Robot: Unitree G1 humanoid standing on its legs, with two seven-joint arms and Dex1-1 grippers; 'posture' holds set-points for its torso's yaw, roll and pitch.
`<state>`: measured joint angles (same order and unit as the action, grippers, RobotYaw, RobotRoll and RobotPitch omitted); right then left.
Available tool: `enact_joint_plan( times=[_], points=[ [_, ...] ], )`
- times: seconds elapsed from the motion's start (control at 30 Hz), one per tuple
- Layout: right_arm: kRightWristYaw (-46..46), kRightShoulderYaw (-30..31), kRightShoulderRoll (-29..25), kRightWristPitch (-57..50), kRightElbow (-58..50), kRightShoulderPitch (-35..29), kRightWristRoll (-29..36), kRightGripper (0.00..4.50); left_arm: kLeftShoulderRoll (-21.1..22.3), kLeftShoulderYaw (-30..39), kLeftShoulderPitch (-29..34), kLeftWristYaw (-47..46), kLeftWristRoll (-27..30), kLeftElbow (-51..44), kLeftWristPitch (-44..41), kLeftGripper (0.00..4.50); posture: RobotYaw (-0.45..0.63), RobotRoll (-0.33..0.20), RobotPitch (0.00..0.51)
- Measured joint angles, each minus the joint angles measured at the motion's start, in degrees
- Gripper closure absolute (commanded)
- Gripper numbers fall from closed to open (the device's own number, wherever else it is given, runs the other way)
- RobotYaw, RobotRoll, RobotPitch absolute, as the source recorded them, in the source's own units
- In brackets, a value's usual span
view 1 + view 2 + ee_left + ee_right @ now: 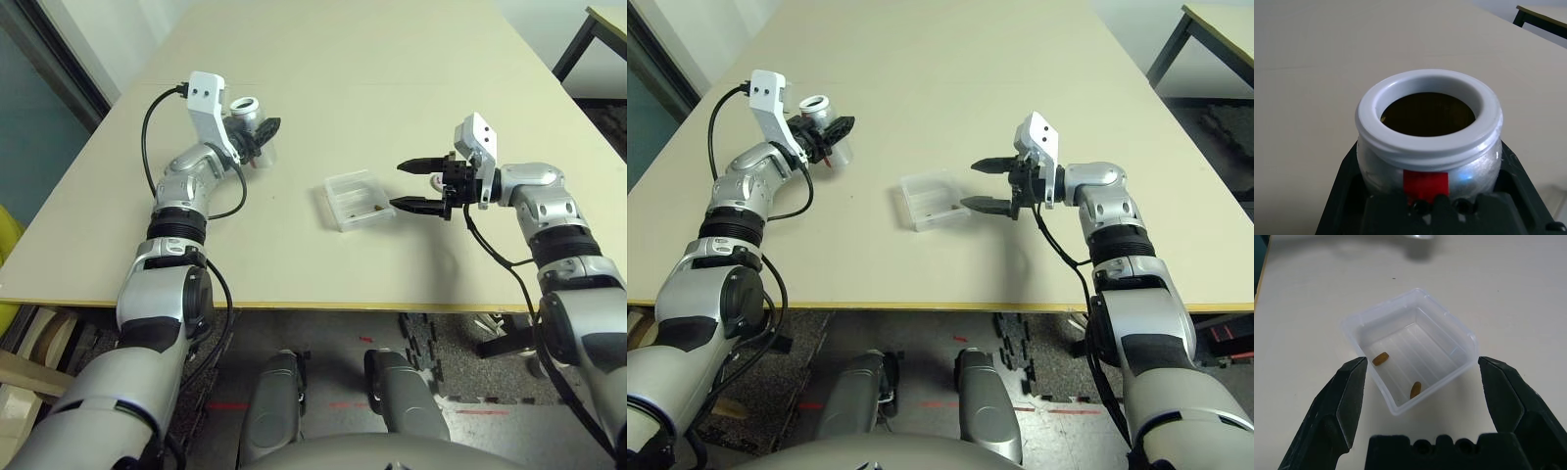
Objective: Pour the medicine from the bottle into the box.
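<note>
- Left eye view: the left hand sits over the far-left part of the pale counter, its black fingers pinching the small silver bottle. The bottle's white-rimmed mouth is uncapped and points up and a little toward the far side. The clear plastic box rests on the counter near the middle, well apart from the bottle. The right hand reaches in from the right and points left, its two fingers spread wide, their tips just beside the box's right edge.
- Right eye view: the same layout; tiny brown bits of medicine show faintly inside the box, which lies between the two hands and closer to the right one. I cannot tell whether the right fingertips touch the box.
- Left wrist view: the bottle fills the grip, clamped between the black fingers low on its silver body. A red mark sits on its side just above the hand's base, and its open mouth looks dark inside.
- Right wrist view: the spread fingers stand on either side of the box's near corner, apart from its walls. Two brown pellets lie on the box's ribbed floor, one near the left wall and one near the closest corner.
</note>
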<state>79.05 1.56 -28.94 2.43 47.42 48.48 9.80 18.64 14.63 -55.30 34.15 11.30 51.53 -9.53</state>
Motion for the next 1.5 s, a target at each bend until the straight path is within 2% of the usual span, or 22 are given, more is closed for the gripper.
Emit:
enact_joint_plan(
  times=[0.23,0.6,1.1,1.33,1.37,1.47,1.5],
  points=[
    [0.02,0.0,-0.01,0.0,-0.07,-0.09,0.33,0.0,-0.33,0.57,2.59,-0.52,0.92,1.54,6.03,1.82,-0.14,0.0,0.13],
    [-0.08,-0.01,-0.14,-0.03,-0.14,-0.21,0.36,0.0,-3.1,-0.01,4.47,-1.32,0.26,12.34,19.6,1.82,-0.16,0.0,0.135],
    [-0.07,-0.01,-1.56,-1.01,-0.27,-0.59,0.36,0.0,-4.76,-0.03,1.76,-2.28,-0.14,17.18,26.04,1.82,-0.17,0.0,0.139],
    [-0.07,-0.01,-1.57,-1.1,-0.28,-0.59,0.36,0.0,-4.8,-0.16,1.62,-2.63,-0.39,17.95,26.32,1.82,-0.18,0.0,0.138],
    [-0.08,-0.01,-1.57,-1.12,-0.28,-0.6,0.36,0.0,-4.8,-0.24,1.63,-2.74,-0.5,18.26,26.32,1.05,-0.18,0.0,0.138],
    [-0.08,-0.01,-1.57,-1.2,-0.31,-0.7,0.36,0.0,-4.82,-0.41,1.69,-2.74,-0.66,18.63,26.32,0.01,-0.17,0.0,0.136],
    [-0.08,-0.01,-1.57,-1.22,-0.32,-0.73,0.36,0.0,-4.82,-0.41,1.69,-2.7,-0.66,18.63,26.32,0.01,-0.17,0.0,0.136]
  ],
)
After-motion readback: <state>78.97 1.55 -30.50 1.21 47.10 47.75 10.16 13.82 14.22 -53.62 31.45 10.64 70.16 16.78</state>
